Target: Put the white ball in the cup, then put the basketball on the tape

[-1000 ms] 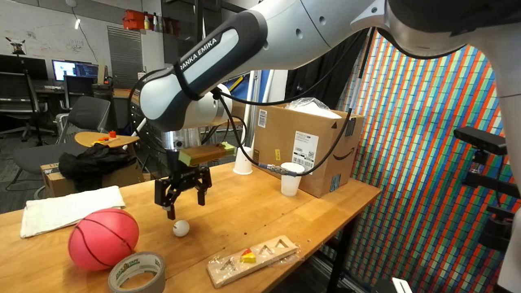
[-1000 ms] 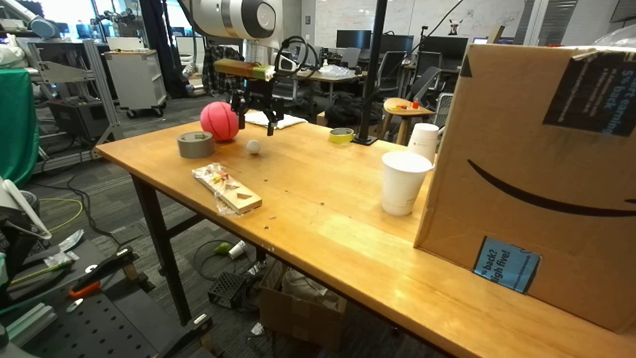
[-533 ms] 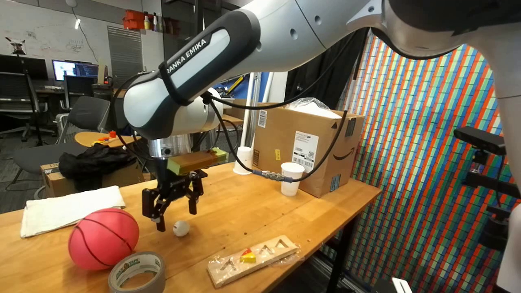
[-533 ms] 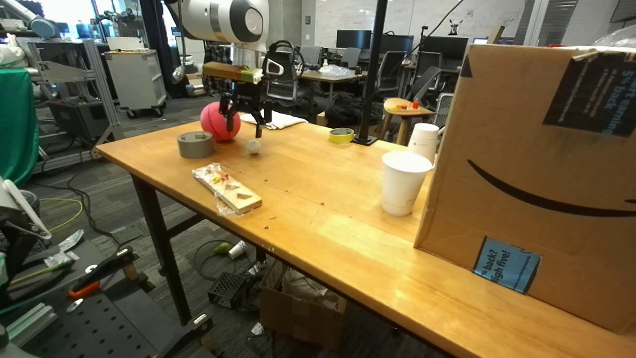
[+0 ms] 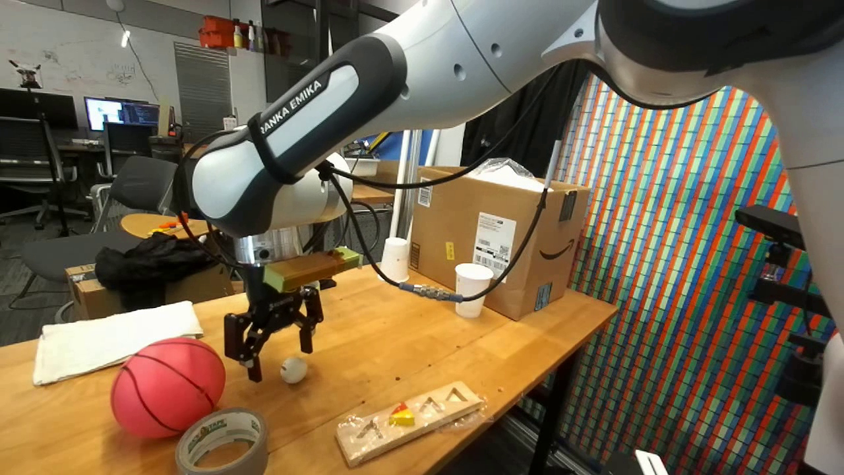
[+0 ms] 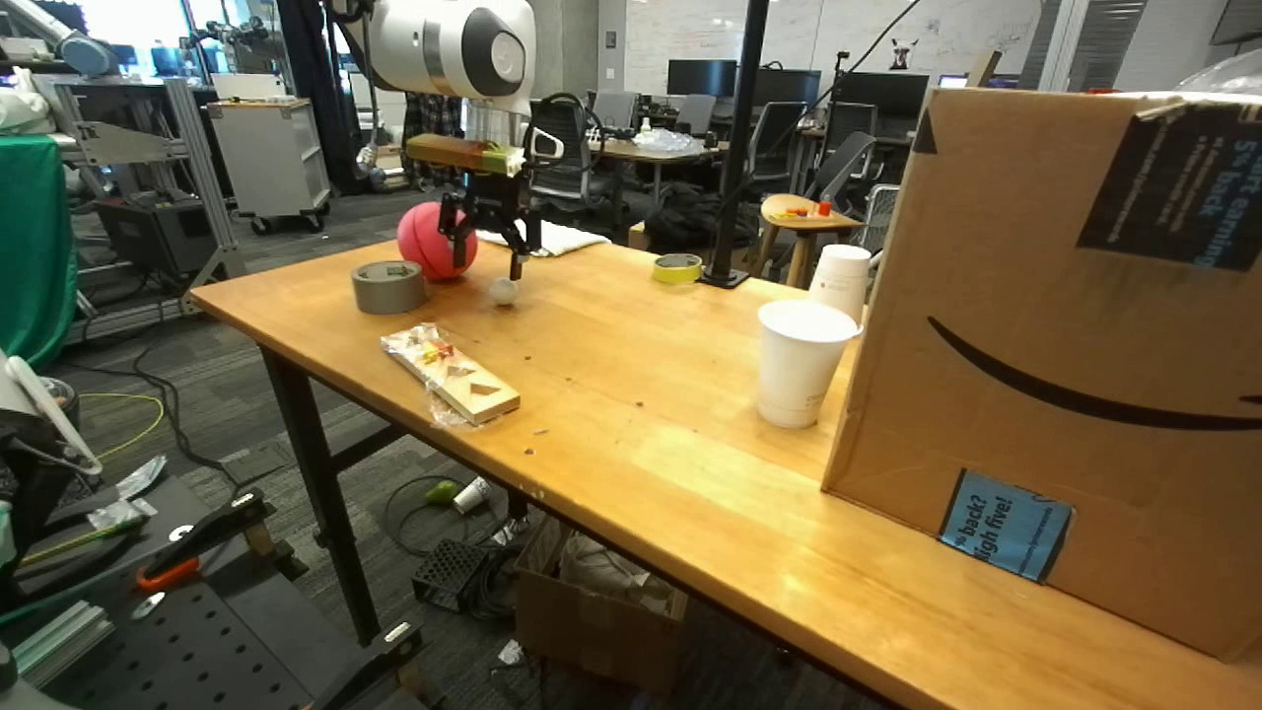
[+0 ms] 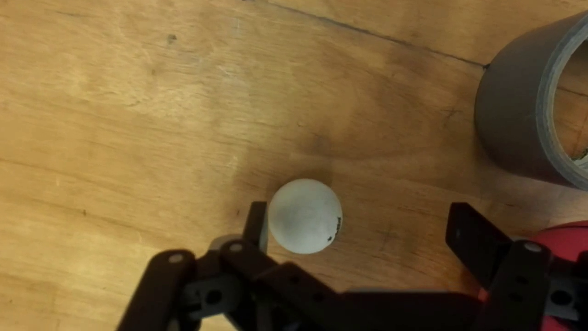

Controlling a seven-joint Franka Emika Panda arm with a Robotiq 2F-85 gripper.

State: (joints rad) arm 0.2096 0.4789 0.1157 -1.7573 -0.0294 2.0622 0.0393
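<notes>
The white ball (image 5: 294, 371) rests on the table and also shows in an exterior view (image 6: 503, 292). My gripper (image 5: 281, 359) is open and empty, pointing down low over the table at the ball. In the wrist view the ball (image 7: 305, 216) appears between the fingers of the gripper (image 7: 360, 221), close to the left one. Contact cannot be told. The white cup (image 5: 469, 308) stands upright by the cardboard box, also in an exterior view (image 6: 801, 365). The pink basketball (image 5: 168, 389) sits beside the grey tape roll (image 5: 258, 456). Both show partly in the wrist view, ball (image 7: 567, 239) and tape (image 7: 512, 108).
A wooden puzzle board in plastic (image 5: 369, 443) lies near the table edge. A white cloth (image 5: 119, 336) lies behind the basketball. A taller white flared object (image 6: 840, 278) stands behind the cup, by the large cardboard box (image 6: 1035, 286). A yellow tape roll (image 6: 677, 276) lies by a black pole (image 6: 741, 148).
My open gripper has come down toward the table and moved left in both exterior views, to the white ball. The ball, cup, basketball and tape have not moved.
</notes>
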